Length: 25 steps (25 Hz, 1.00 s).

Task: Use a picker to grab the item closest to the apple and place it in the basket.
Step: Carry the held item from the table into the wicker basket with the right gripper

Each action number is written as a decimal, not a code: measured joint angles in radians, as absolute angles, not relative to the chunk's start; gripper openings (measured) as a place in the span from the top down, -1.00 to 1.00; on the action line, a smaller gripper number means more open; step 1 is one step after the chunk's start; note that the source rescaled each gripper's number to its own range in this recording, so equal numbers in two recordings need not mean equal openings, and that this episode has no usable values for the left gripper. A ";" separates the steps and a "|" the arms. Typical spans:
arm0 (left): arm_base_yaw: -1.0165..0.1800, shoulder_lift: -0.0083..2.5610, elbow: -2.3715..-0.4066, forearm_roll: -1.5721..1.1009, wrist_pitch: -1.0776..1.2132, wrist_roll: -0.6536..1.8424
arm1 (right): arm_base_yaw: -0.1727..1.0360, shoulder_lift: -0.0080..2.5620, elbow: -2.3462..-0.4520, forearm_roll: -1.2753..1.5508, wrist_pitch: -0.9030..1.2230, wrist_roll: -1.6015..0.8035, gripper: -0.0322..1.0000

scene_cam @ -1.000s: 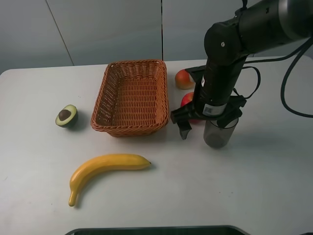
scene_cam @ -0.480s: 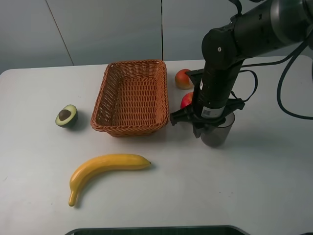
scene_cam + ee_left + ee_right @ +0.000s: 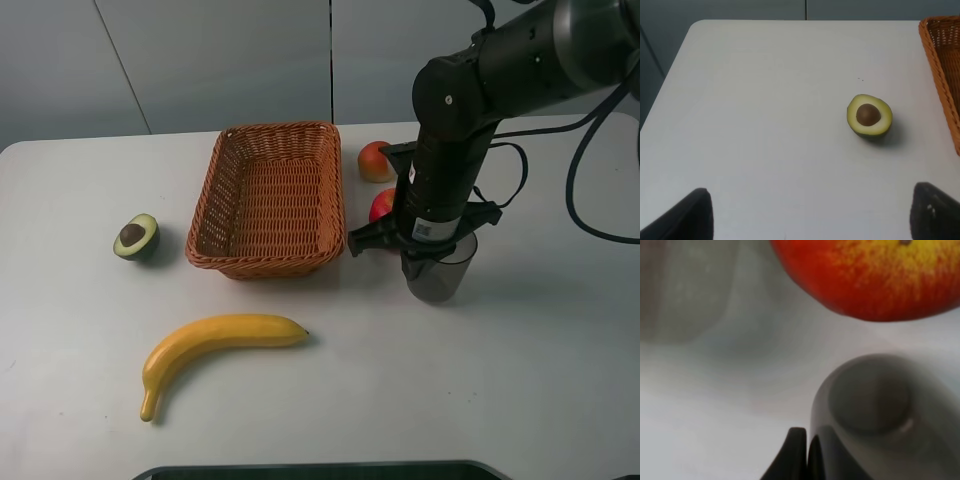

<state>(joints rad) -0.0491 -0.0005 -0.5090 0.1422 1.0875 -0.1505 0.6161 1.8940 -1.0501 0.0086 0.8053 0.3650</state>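
Note:
A red apple [image 3: 383,205] lies right of the wicker basket [image 3: 275,128]; in the right wrist view the apple [image 3: 865,275] fills the upper part. A dark see-through cup [image 3: 440,277] stands just in front of it, closest to it. My right gripper [image 3: 418,258] comes down on the cup's near-left rim, and in the right wrist view the gripper [image 3: 806,455] is shut on the wall of the cup [image 3: 870,405]. My left gripper [image 3: 810,220] is open over bare table, its fingertips [image 3: 685,215] far apart, short of the halved avocado [image 3: 869,116].
A peach-coloured fruit [image 3: 374,160] lies behind the apple. The avocado half [image 3: 136,236] sits left of the basket and a banana [image 3: 215,345] lies in front of it. The basket's corner [image 3: 942,65] shows in the left wrist view.
My right gripper has moved slightly down at the cup's rim and closed there; the cup has slid slightly left. Nothing else has moved.

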 joint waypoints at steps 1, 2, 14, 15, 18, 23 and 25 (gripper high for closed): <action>-0.049 -0.001 -0.509 0.142 1.087 -0.150 | 0.616 1.894 -1.050 0.009 0.806 0.365 0.93; -0.049 -0.001 -0.509 0.142 1.087 -0.150 | 0.616 1.894 -1.050 0.009 0.808 0.365 0.93; -0.049 -0.001 -0.509 0.142 1.087 -0.150 | 0.616 1.890 -1.050 0.009 0.839 0.359 0.93; -0.049 -0.001 -0.509 0.142 1.087 -0.150 | 0.616 1.879 -1.050 0.007 0.852 0.359 0.93; -0.049 -0.001 -0.509 0.142 1.087 -0.150 | 0.616 1.825 -1.065 0.000 0.904 0.351 0.93; -0.049 -0.001 -0.509 0.142 1.087 -0.150 | 0.637 1.730 -1.156 0.007 0.991 0.342 0.93; -0.049 -0.001 -0.509 0.144 1.087 -0.150 | 0.657 1.719 -1.211 0.007 1.015 0.330 0.93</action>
